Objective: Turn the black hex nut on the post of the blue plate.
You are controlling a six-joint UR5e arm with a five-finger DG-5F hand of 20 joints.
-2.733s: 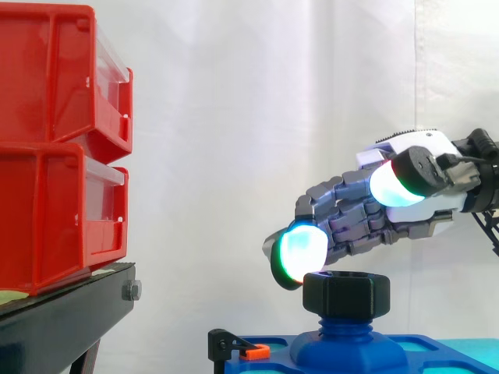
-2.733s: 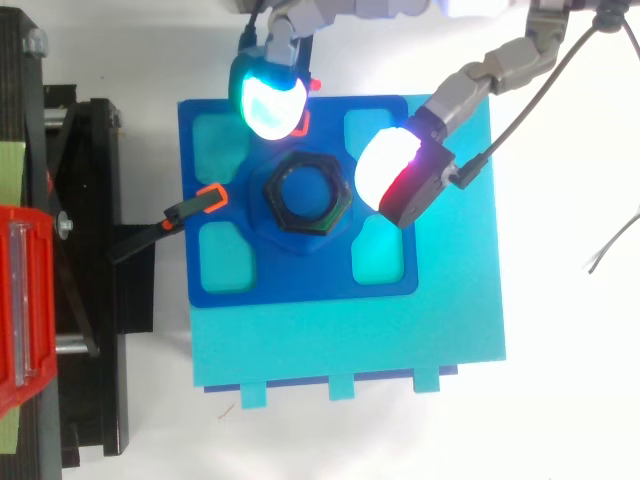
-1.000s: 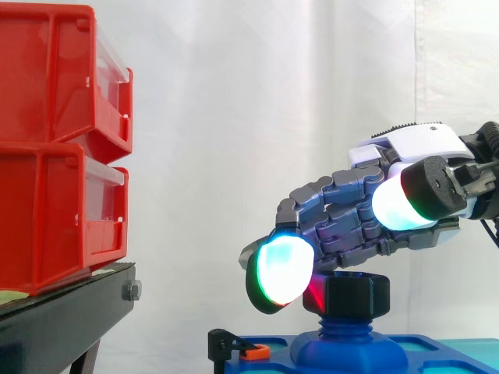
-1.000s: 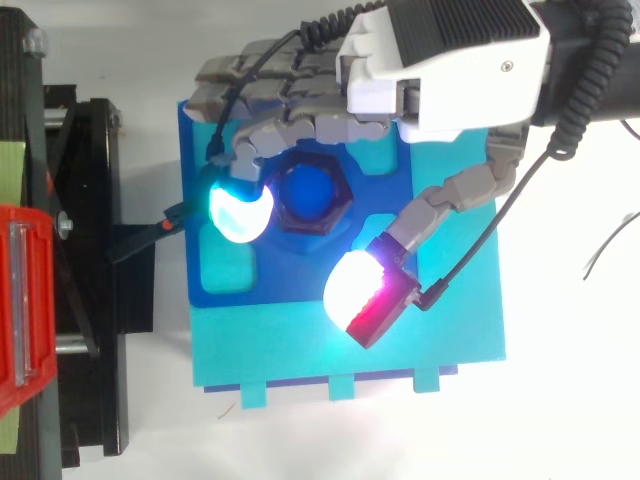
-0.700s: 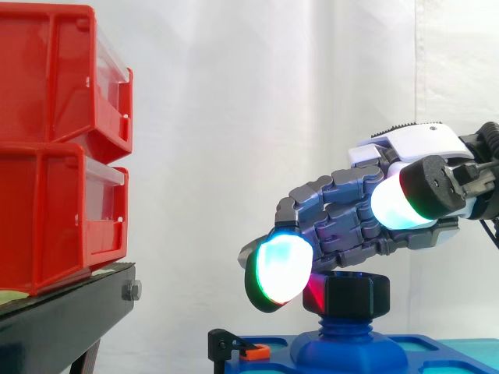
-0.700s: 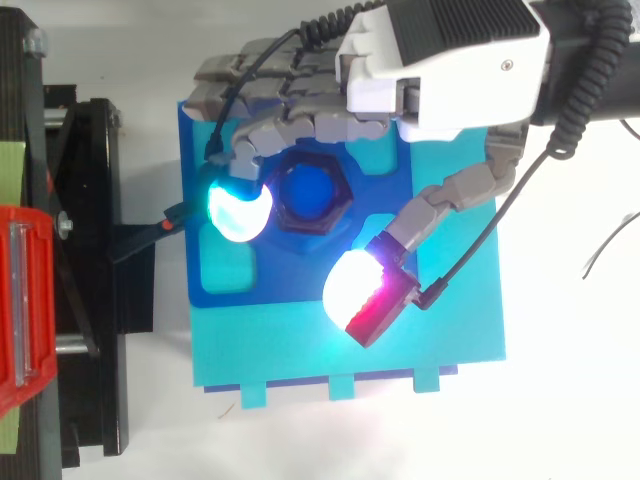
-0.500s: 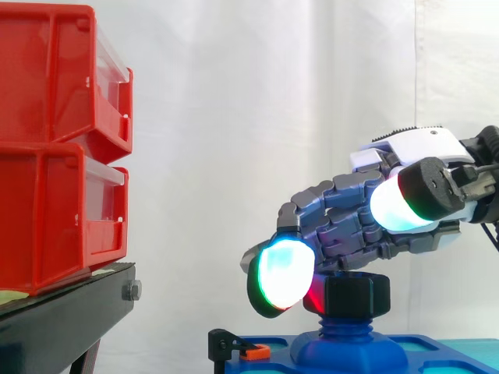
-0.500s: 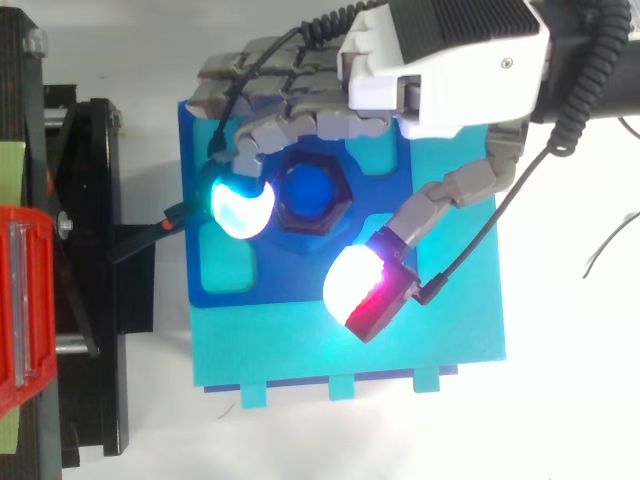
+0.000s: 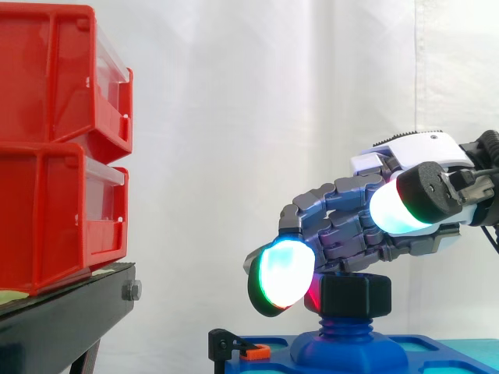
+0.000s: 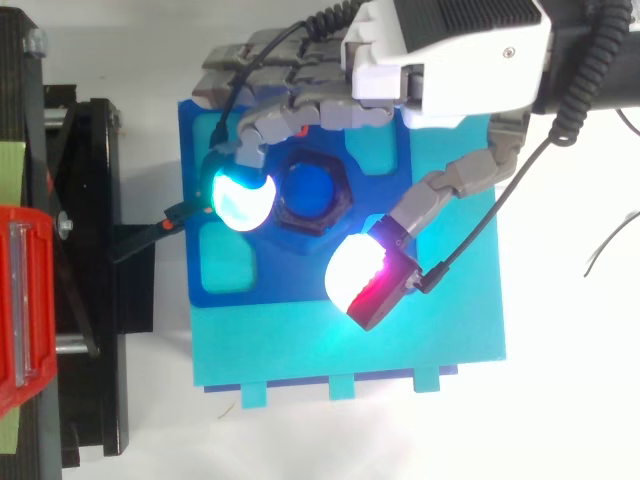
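Hand: the grey-jointed hand [image 10: 450, 50] with a white back reaches in from the right and arches over the black hex nut [image 9: 355, 294], its knuckles on the nut's far side.
Fingers: they curl down round the far and left sides of the nut. One cyan-glowing fingertip [image 10: 240, 198] lies against the nut's left edge. In the side view a red glow shows between that pad and the nut.
Thumb: its white-and-red glowing pad [image 10: 362, 278] hangs to the near right of the nut, apart from it. In the side view it is higher than the nut's top.
Grip: the fingers wrap the nut from the far and left sides, with the thumb off it.
Nut: it sits level on the ribbed blue post [image 9: 347, 326] at the middle of the plate. From above, the post's blue top shows through the nut's hole.
Plate: the dark blue square plate [image 10: 300, 285] has four lighter rounded pockets near its corners, and the post rises from a domed boss at its centre.
Base: a flat turquoise board [image 10: 440, 330] lies under the plate and juts out on the right and near sides.
Clamp: a small black clamp with an orange tip [image 10: 160, 225] reaches the plate's left edge from the stand's side.
Stand: a black metal stand [image 9: 62, 319] is at the left.
Bins: two red plastic bins [image 9: 54, 140] with clear fronts are stacked on the stand, well apart from the hand.
Backdrop: a white curtain [image 9: 234, 117] hangs behind.
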